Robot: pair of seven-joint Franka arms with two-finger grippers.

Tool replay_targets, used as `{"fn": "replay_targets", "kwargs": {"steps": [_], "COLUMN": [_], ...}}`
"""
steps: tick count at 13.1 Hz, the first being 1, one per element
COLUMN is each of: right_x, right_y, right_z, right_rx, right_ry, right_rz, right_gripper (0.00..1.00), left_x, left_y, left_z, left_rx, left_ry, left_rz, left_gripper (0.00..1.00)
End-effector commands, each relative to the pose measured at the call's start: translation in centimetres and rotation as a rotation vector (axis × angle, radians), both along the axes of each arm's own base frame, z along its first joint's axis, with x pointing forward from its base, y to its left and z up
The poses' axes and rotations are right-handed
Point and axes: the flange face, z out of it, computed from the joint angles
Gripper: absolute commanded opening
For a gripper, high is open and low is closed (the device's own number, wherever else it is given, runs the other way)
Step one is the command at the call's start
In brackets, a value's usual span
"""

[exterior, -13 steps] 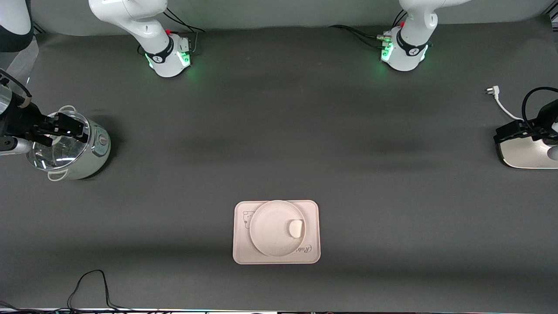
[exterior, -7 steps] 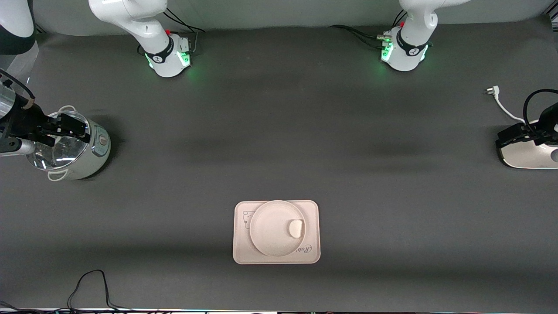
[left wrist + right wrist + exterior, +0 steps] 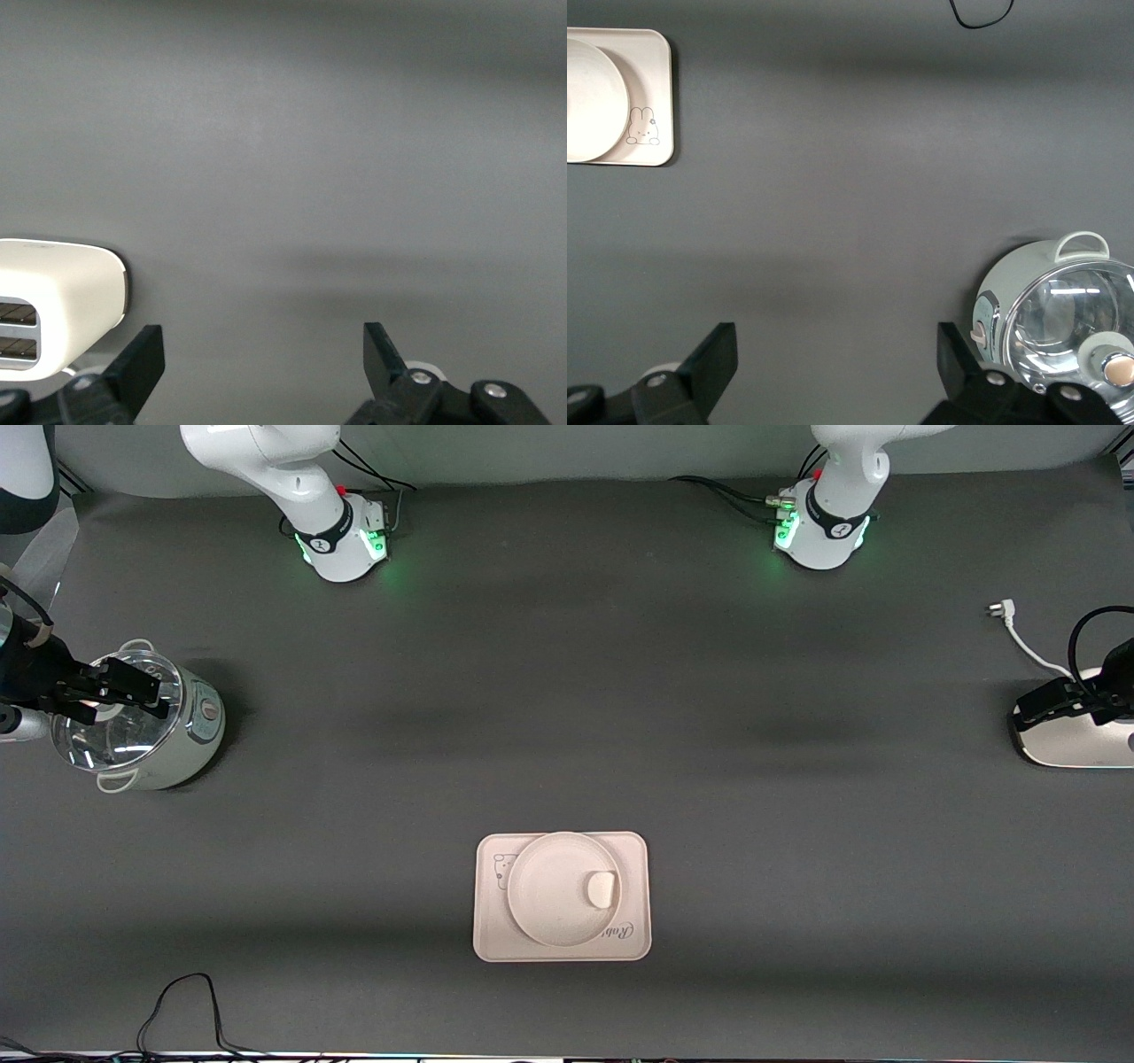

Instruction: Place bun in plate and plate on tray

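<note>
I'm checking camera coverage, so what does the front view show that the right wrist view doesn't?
Only the front view: the bun in the plate, the toaster, the wall plug, and both robot bases.
Only the right wrist view: the tray's whole rabbit drawing, and the open right hand up close.
Both: plate, tray, the glass-lidded pot.

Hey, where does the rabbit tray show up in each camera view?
Front view: tray low centre, under the plate.
Left wrist view: not in it.
Right wrist view: tray in the upper corner, cut by the edge.
Shared landmark: the rabbit drawing.
</note>
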Motion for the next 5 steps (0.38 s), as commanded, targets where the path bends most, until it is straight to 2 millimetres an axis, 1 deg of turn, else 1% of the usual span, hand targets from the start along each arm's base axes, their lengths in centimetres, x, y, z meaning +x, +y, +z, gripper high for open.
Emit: {"fn": "replay_targets", "kwargs": {"steps": [1, 3, 4, 5], "right_x": [0.16, 0.16, 0.16, 0.16], "right_y": [-1.3, -1.39, -1.31, -1.31], "right_z": [0.48, 0.48, 0.48, 0.48], "right_rx": [-0.021, -0.021, -0.021, -0.021], "right_ry": [0.005, 0.005, 0.005, 0.005], "right_rz": [0.002, -0.001, -0.001, -0.001], "right_gripper": [1.0, 1.0, 1.0, 1.0], "left_x": [-0.17, -0.24, -0.12, -0.09], "left_y": [-0.06, 0.56, 0.61, 0.69], "left_z": [0.84, 1.15, 1.53, 1.44], "left_rx": [0.012, 0.016, 0.021, 0.029], "left_ry": [-0.018, -0.023, -0.032, -0.029], "left_rz": [-0.054, -0.079, -0.079, -0.081], "left_gripper": [1.0, 1.0, 1.0, 1.0]}}
